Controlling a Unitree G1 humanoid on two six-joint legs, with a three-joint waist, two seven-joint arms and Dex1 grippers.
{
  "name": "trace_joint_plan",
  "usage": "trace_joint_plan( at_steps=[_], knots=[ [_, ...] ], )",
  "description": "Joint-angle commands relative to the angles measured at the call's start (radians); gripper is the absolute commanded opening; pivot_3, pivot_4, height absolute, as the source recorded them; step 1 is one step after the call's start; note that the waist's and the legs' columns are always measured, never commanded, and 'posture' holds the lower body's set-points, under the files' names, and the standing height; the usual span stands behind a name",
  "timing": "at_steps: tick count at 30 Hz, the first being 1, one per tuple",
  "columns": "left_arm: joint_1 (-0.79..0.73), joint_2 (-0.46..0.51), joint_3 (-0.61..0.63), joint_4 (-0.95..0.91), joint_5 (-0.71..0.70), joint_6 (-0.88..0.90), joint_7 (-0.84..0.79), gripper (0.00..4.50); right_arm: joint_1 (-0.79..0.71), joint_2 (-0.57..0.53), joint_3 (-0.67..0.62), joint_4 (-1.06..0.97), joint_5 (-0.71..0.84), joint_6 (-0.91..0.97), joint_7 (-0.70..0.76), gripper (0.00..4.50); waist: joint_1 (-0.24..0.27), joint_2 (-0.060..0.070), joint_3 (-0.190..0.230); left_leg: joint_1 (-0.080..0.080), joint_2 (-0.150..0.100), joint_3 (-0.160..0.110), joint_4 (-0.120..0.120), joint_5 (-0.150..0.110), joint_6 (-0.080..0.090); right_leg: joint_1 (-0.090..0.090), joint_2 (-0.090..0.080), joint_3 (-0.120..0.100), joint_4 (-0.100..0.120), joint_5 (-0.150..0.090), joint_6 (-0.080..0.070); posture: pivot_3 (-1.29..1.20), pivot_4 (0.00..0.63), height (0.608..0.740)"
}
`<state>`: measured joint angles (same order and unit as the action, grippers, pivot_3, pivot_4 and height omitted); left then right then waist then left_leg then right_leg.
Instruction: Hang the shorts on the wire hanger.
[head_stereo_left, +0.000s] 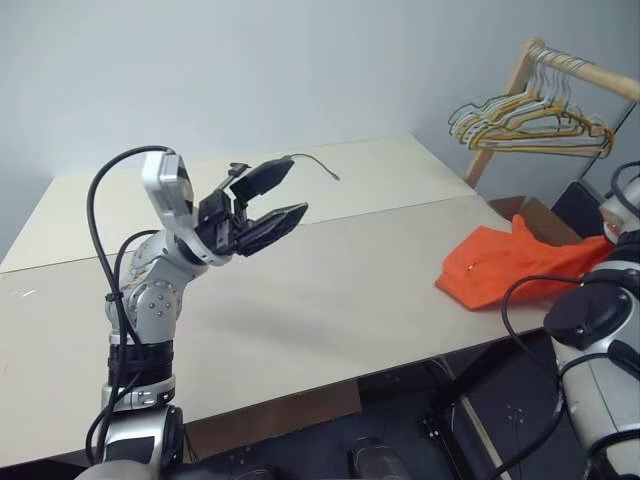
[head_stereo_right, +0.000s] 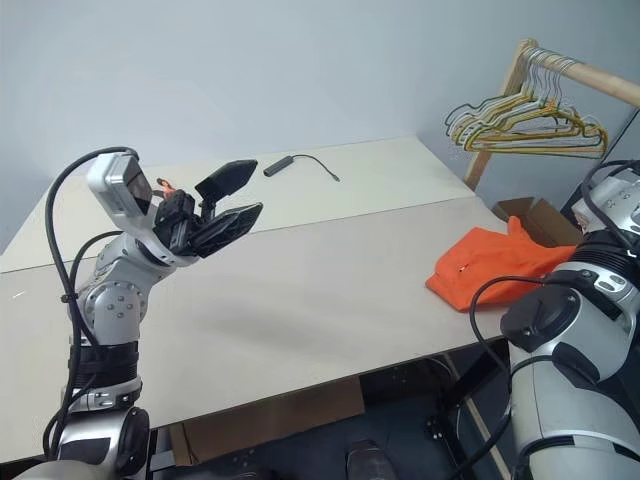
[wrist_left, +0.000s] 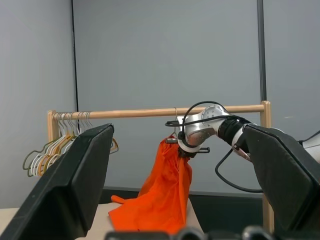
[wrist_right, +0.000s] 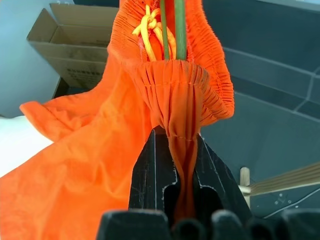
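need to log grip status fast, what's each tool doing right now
left tool: open, holding nothing, raised above the table.
right tool: shut on the shorts, pinching the waistband.

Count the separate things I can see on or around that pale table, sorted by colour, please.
Orange: 1, the bright orange fabric shorts
Black: 1, the small black stick with a thin cable on the table
Brown: 1, the open cardboard box
Yellow and silvery: 1 bundle of wire hangers; single hangers cannot be counted
Orange and black: 1, the small item on the table behind the left gripper
Total: at least 5
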<state>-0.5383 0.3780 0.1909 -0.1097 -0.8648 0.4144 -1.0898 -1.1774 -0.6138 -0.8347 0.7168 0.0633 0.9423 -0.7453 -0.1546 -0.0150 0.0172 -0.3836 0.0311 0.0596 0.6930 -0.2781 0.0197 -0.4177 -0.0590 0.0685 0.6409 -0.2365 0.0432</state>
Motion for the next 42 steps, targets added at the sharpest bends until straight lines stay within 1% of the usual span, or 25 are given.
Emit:
trace_joint_plan(
  at_steps=[1, 3, 4, 6, 12, 14, 15, 20, 24, 26, 29, 31, 33, 35, 36, 38, 42],
  knots=[
    [-0.005, 0.006, -0.005, -0.027, 0.001, -0.013, -0.003, 4.49, -0.022, 0.000, 0.016, -0.007, 0.026, -0.016, -0.015, 0.00, 0.001, 0.000, 0.000, 0.000, 0.000, 0.000, 0.000, 0.000, 0.000, 0.000, 0.000, 0.000, 0.000, 0.000, 0.000, -0.08, 0.000, 0.740],
    [-0.006, 0.005, -0.004, -0.026, 0.002, -0.017, -0.001, 4.50, -0.017, 0.009, 0.015, -0.007, 0.025, -0.009, -0.030, 0.61, 0.000, 0.000, 0.000, 0.000, 0.000, 0.000, 0.000, 0.000, 0.000, 0.000, 0.000, 0.000, 0.000, 0.000, 0.000, -0.08, 0.000, 0.740],
    [-0.007, 0.004, -0.002, -0.026, 0.000, -0.018, 0.000, 4.50, -0.015, 0.014, 0.011, -0.005, 0.025, -0.011, -0.041, 0.80, 0.000, 0.000, 0.000, 0.000, 0.000, 0.000, 0.000, 0.000, 0.000, 0.000, 0.000, 0.000, 0.000, 0.000, 0.000, -0.08, 0.000, 0.740],
    [-0.010, 0.003, 0.000, -0.025, -0.003, -0.019, 0.004, 4.50, -0.010, 0.021, 0.005, -0.007, 0.027, -0.022, -0.060, 1.49, 0.000, 0.000, 0.000, 0.000, 0.000, 0.000, 0.000, 0.000, 0.000, 0.000, 0.000, 0.000, 0.000, 0.000, 0.000, -0.07, 0.000, 0.740],
    [-0.004, 0.008, -0.002, -0.029, 0.006, -0.024, 0.006, 4.50, 0.011, 0.029, 0.055, -0.023, 0.005, -0.040, -0.081, 3.60, 0.003, 0.000, 0.000, 0.000, 0.000, 0.000, 0.000, 0.000, 0.000, 0.000, 0.000, 0.000, 0.000, 0.000, 0.000, -0.07, 0.000, 0.740],
    [-0.003, 0.010, -0.002, -0.030, 0.007, -0.024, 0.006, 4.50, 0.027, 0.031, 0.117, -0.055, -0.037, -0.054, -0.092, 4.25, 0.002, 0.000, 0.000, 0.000, 0.000, 0.000, 0.000, 0.000, 0.000, 0.000, 0.000, 0.000, 0.000, 0.000, 0.000, -0.07, 0.000, 0.740],
    [-0.003, 0.013, -0.003, -0.029, 0.010, -0.026, 0.005, 4.50, 0.033, 0.033, 0.158, -0.079, -0.065, -0.062, -0.101, 4.47, 0.002, 0.000, 0.000, 0.000, 0.000, 0.000, 0.000, 0.000, 0.000, 0.000, 0.000, 0.000, 0.000, 0.000, 0.000, -0.07, 0.000, 0.740],
    [-0.006, 0.014, -0.006, -0.023, 0.015, -0.029, 0.001, 4.50, 0.062, 0.036, 0.313, -0.193, -0.172, -0.103, -0.131, 4.47, 0.002, 0.002, 0.001, 0.000, 0.000, 0.000, 0.000, 0.000, 0.000, -0.001, 0.000, 0.001, 0.000, 0.000, 0.000, -0.07, 0.000, 0.740],
    [-0.008, 0.018, -0.005, -0.022, 0.001, -0.017, -0.009, 4.50, 0.094, 0.018, 0.441, -0.249, -0.273, -0.145, -0.119, 4.47, 0.002, 0.002, 0.001, 0.000, 0.000, 0.000, 0.000, 0.000, 0.000, -0.001, 0.000, 0.001, 0.000, 0.000, 0.000, -0.08, 0.000, 0.740],
    [-0.007, 0.020, -0.005, -0.022, -0.002, -0.017, -0.015, 4.50, 0.099, 0.015, 0.473, -0.261, -0.296, -0.169, -0.103, 4.47, 0.001, 0.002, 0.001, 0.000, 0.000, 0.000, 0.000, 0.000, 0.000, -0.001, 0.000, 0.001, 0.000, 0.000, 0.000, -0.08, 0.000, 0.740],
    [-0.006, 0.016, -0.006, -0.018, 0.006, -0.025, -0.013, 4.50, 0.105, 0.015, 0.611, -0.275, -0.348, -0.214, 0.008, 4.47, -0.003, 0.002, 0.001, 0.000, 0.000, 0.000, 0.000, 0.000, 0.000, -0.001, 0.000, 0.001, 0.000, 0.000, 0.001, -0.08, 0.000, 0.740],
    [-0.008, 0.013, -0.007, -0.016, 0.008, -0.026, -0.011, 4.50, 0.111, 0.014, 0.668, -0.266, -0.379, -0.239, 0.046, 4.47, -0.005, 0.002, 0.001, 0.000, 0.000, 0.001, 0.000, 0.000, 0.000, -0.001, 0.000, 0.001, 0.000, 0.000, 0.001, -0.07, 0.000, 0.740],
    [-0.011, 0.011, -0.012, -0.016, 0.012, -0.029, -0.010, 4.50, 0.142, 0.020, 0.757, -0.280, -0.401, -0.321, 0.138, 4.47, -0.004, 0.002, 0.001, 0.000, 0.000, 0.000, 0.000, 0.000, 0.000, -0.001, 0.000, 0.001, 0.000, 0.000, 0.001, -0.06, 0.000, 0.740],
    [-0.010, 0.016, -0.015, -0.014, 0.027, -0.034, -0.004, 4.50, 0.178, 0.025, 0.848, -0.314, -0.410, -0.405, 0.271, 4.47, -0.004, 0.002, 0.001, 0.000, 0.000, 0.001, 0.000, 0.000, 0.000, -0.001, 0.000, 0.001, 0.000, 0.000, 0.001, -0.06, 0.000, 0.740],
    [-0.010, 0.019, -0.016, -0.012, 0.033, -0.036, -0.001, 4.50, 0.189, 0.026, 0.869, -0.325, -0.412, -0.431, 0.312, 4.47, -0.004, 0.002, 0.001, 0.001, 0.000, 0.001, 0.000, 0.000, 0.000, -0.001, 0.000, 0.001, 0.000, 0.000, 0.001, -0.06, 0.000, 0.740],
    [0.001, 0.039, -0.009, -0.006, 0.059, -0.045, 0.006, 4.50, 0.225, 0.057, 0.896, -0.387, -0.367, -0.483, 0.434, 4.47, -0.003, 0.002, 0.001, 0.000, 0.000, 0.000, 0.000, 0.000, 0.000, -0.001, 0.000, 0.001, 0.000, 0.001, 0.001, -0.05, 0.000, 0.740],
    [0.032, 0.098, -0.004, 0.007, 0.130, -0.062, 0.014, 4.50, 0.288, 0.103, 0.919, -0.476, -0.327, -0.524, 0.593, 4.47, 0.002, 0.002, 0.001, 0.000, 0.001, 0.000, 0.000, 0.000, 0.000, -0.002, 0.001, 0.001, 0.001, 0.001, 0.001, -0.05, 0.000, 0.740]
  ],
)
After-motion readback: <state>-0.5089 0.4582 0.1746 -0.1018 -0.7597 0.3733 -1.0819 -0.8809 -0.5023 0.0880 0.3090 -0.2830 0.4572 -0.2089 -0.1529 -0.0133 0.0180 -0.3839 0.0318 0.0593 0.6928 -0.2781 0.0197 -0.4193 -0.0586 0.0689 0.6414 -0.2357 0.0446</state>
